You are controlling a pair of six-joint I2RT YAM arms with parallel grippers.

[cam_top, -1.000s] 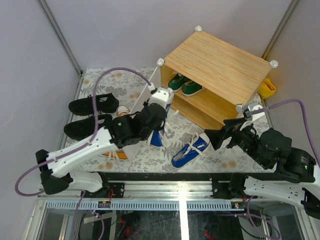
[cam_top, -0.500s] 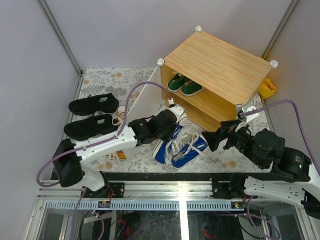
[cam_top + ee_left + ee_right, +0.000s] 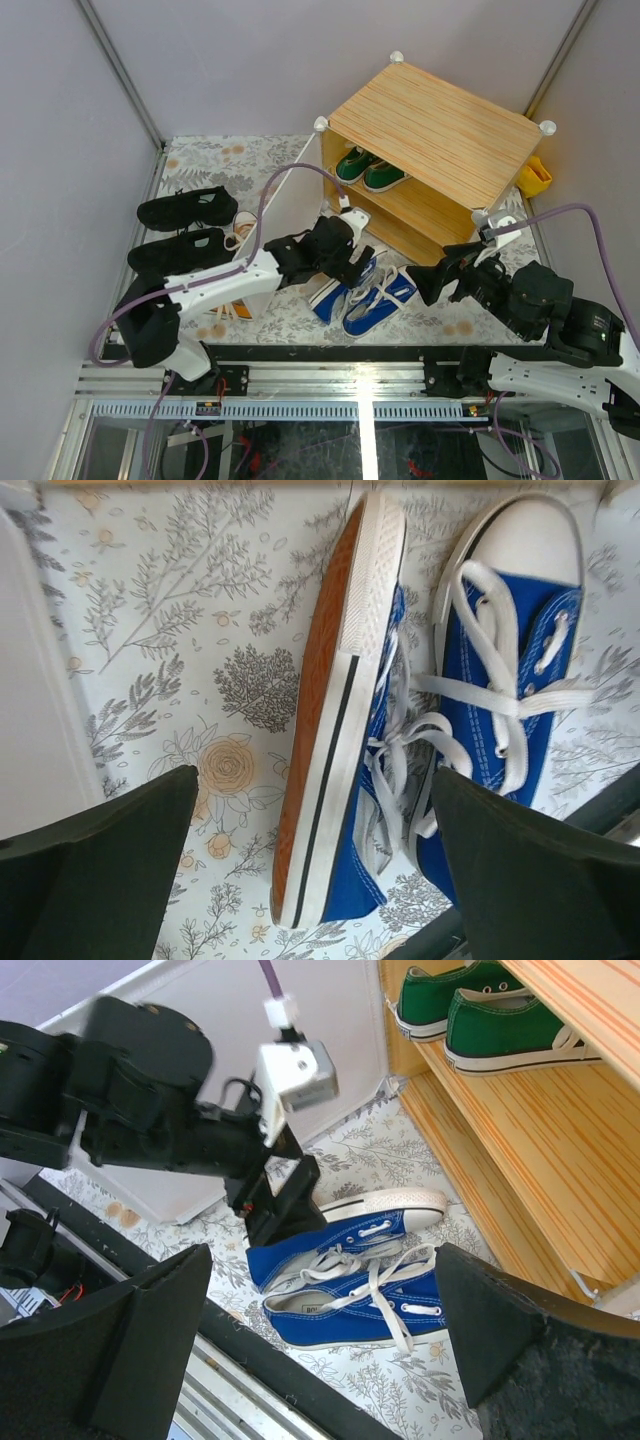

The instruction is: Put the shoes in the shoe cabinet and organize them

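Over by the back right corner sits the shoe cabinet (image 3: 430, 135), its wood-grain top bare, with a pair of green sneakers (image 3: 368, 170) on the upper shelf. Its white door panel (image 3: 272, 215) stands open to the left. On the flowered worktop (image 3: 200, 160) in front, two blue sneakers (image 3: 378, 298) lie side by side. The left end effector (image 3: 352, 268) hangs right over the left one, and the right end effector (image 3: 425, 275) is held high above the worktop. Two black shoes (image 3: 185, 210) lie on the left, and an orange sneaker (image 3: 232, 310) peeks out under the left arm.
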